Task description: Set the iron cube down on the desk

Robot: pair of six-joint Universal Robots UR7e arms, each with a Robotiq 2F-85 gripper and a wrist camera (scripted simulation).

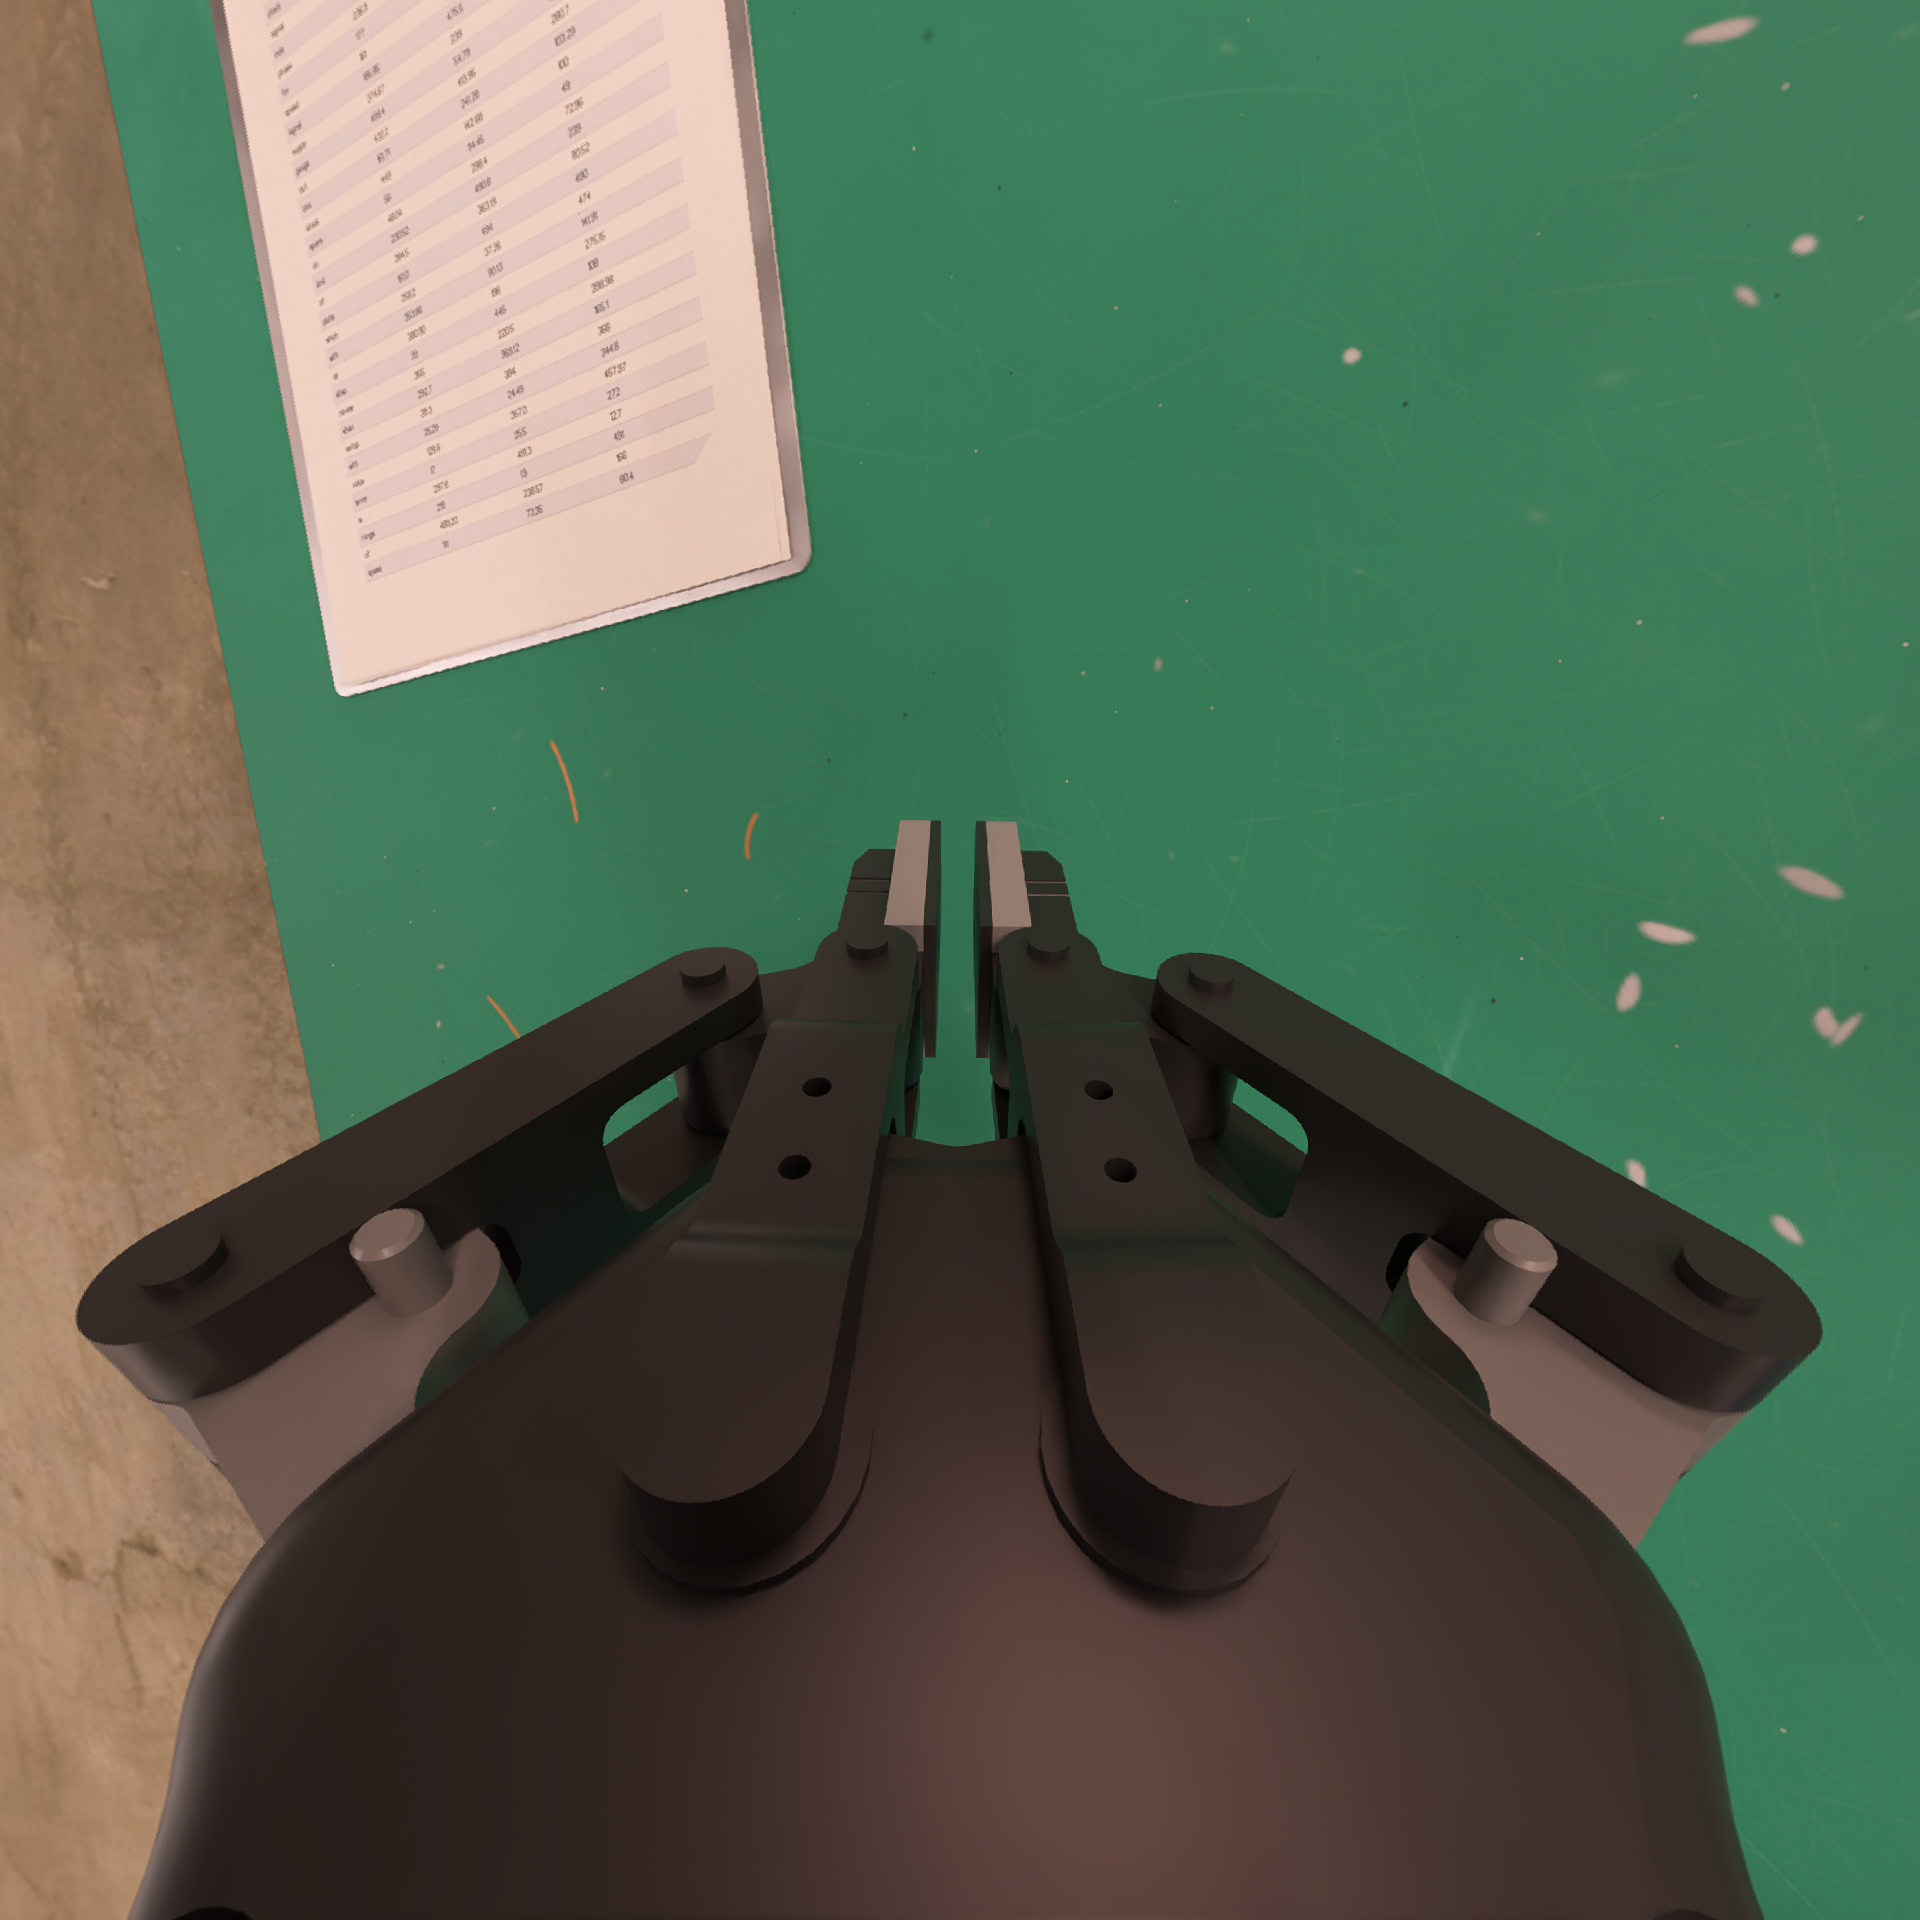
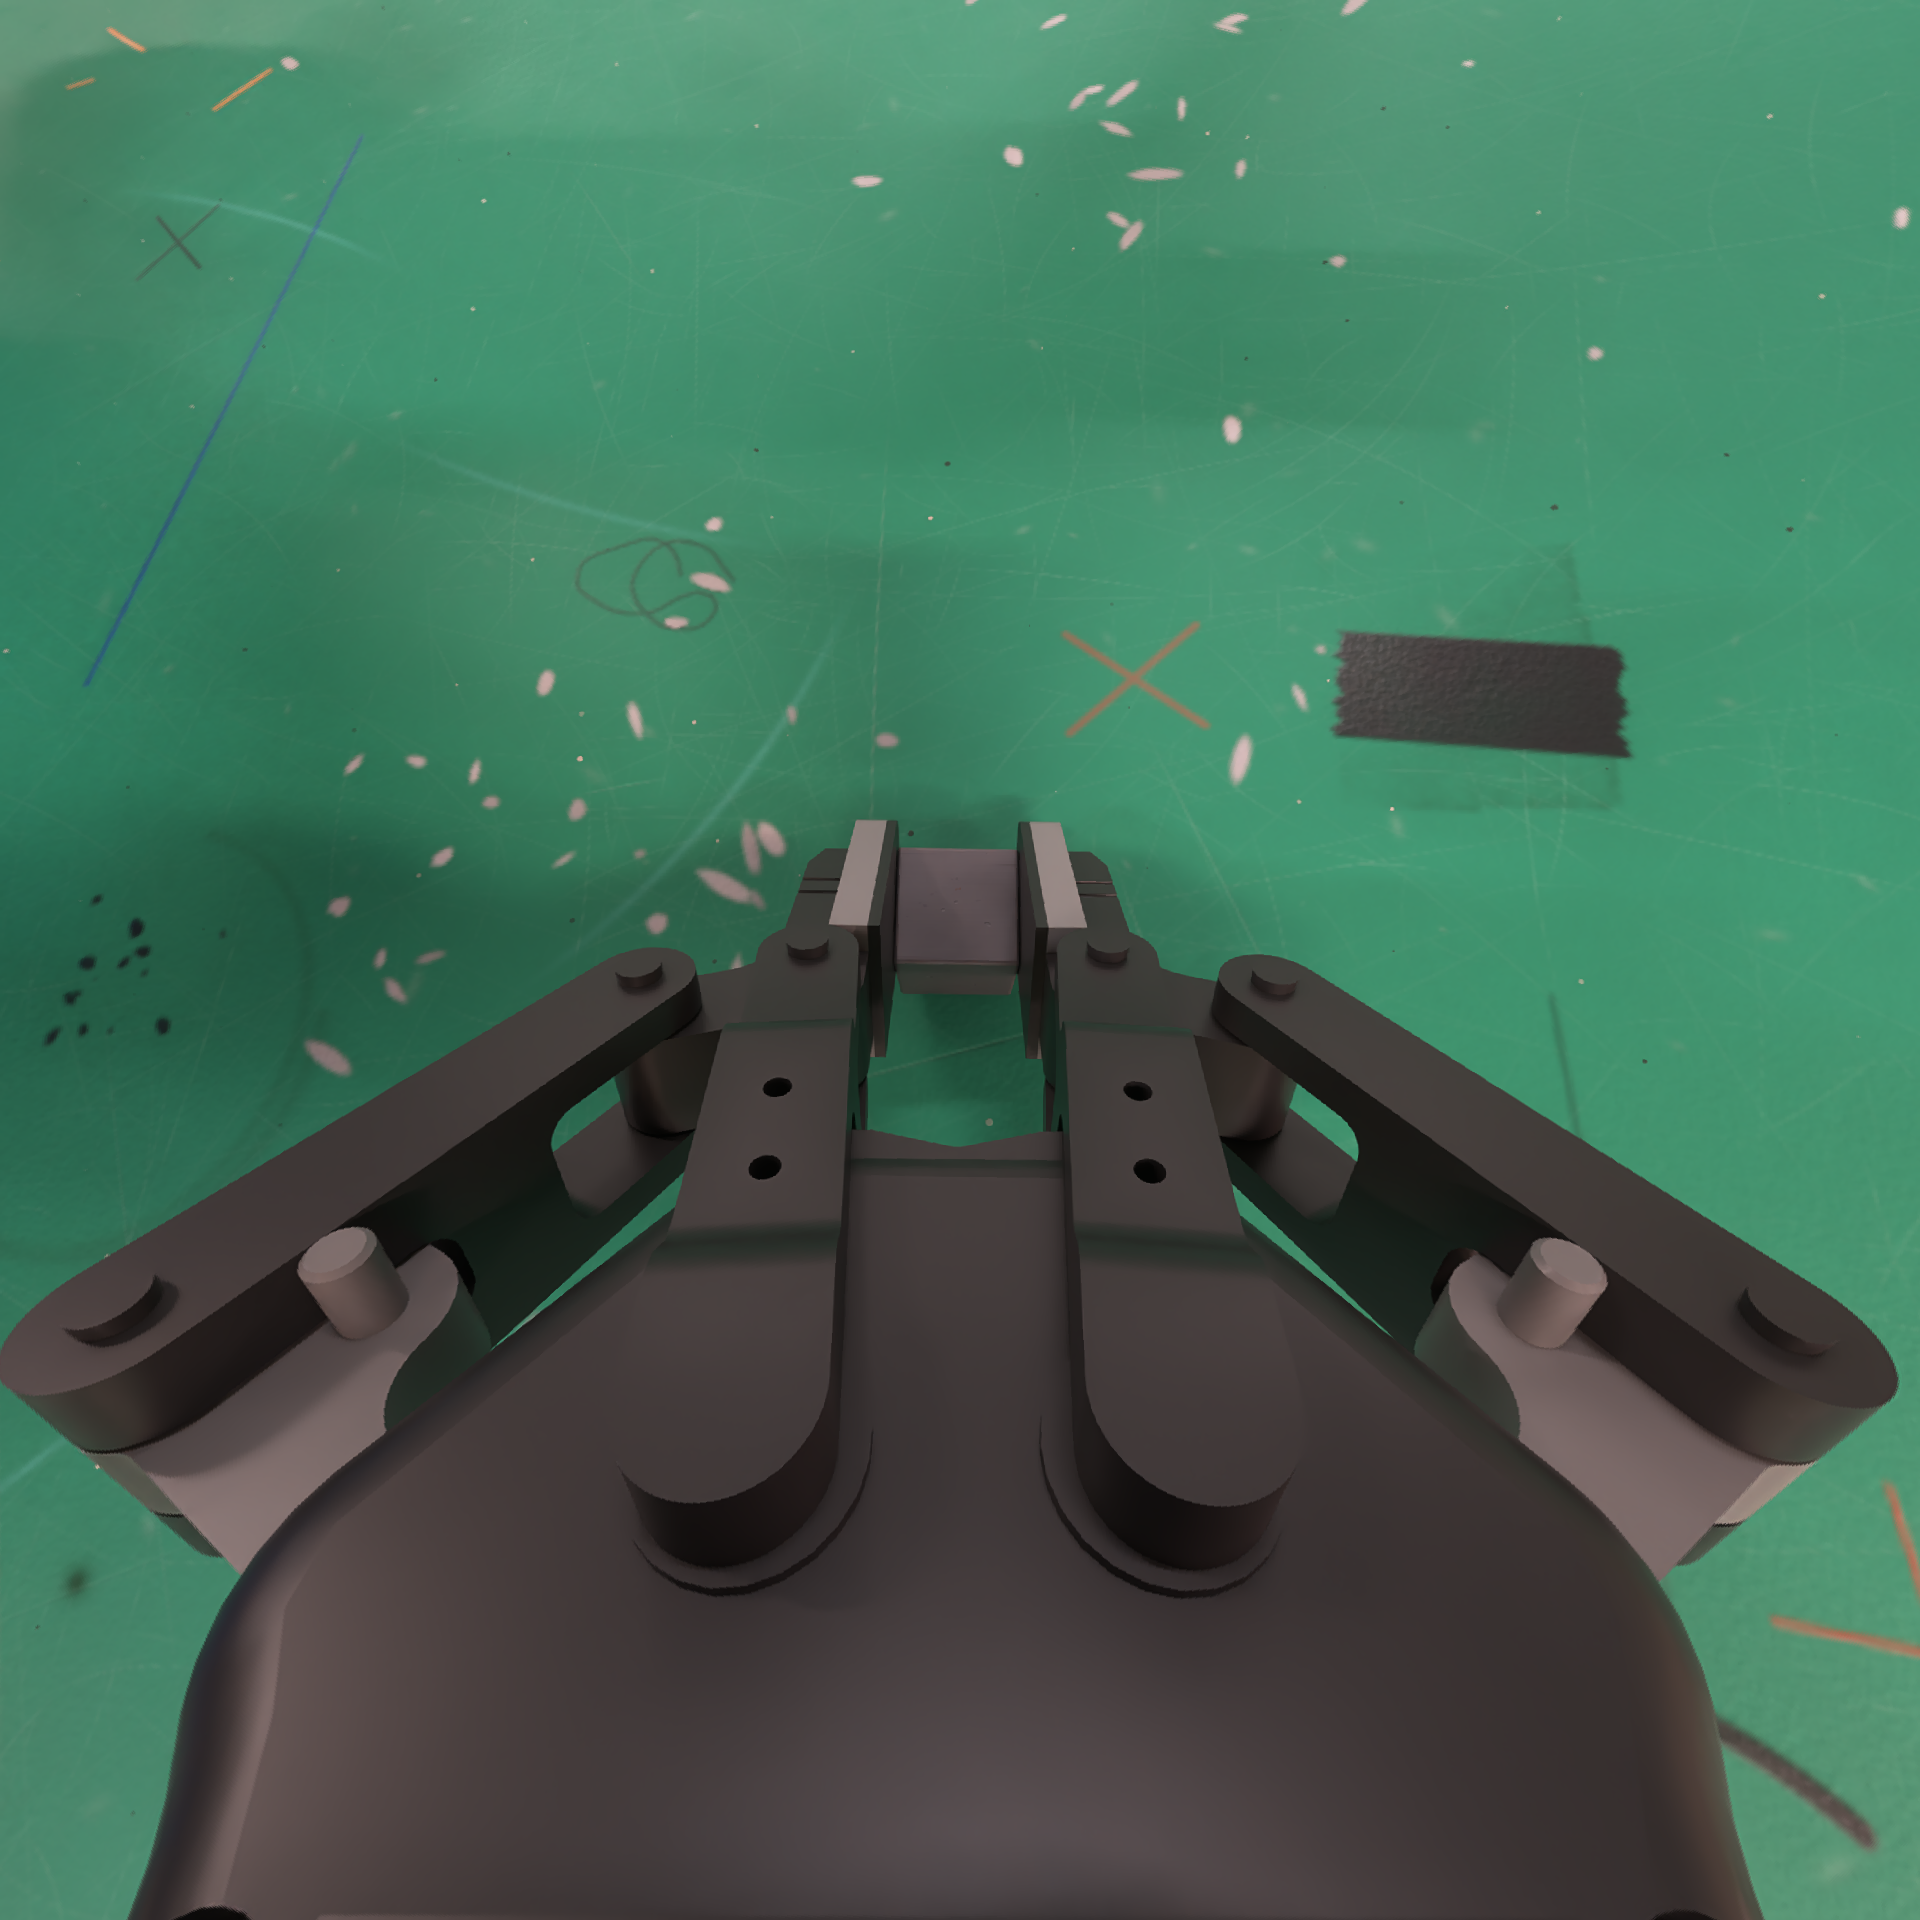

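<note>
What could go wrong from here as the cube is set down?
The right claw grips the grey iron cube only near its fingertips, so it could slip or twist before release. How high it hangs over the green desk cannot be told; opening early might drop it. The left claw, nearly closed and empty, sits near a clipboard it could nudge.

We see left pincer (image 1: 958, 883), right pincer (image 2: 957, 883): dark matte linkages, pale grey pads (image 2: 860, 873), grey pins, paired holes.
</note>
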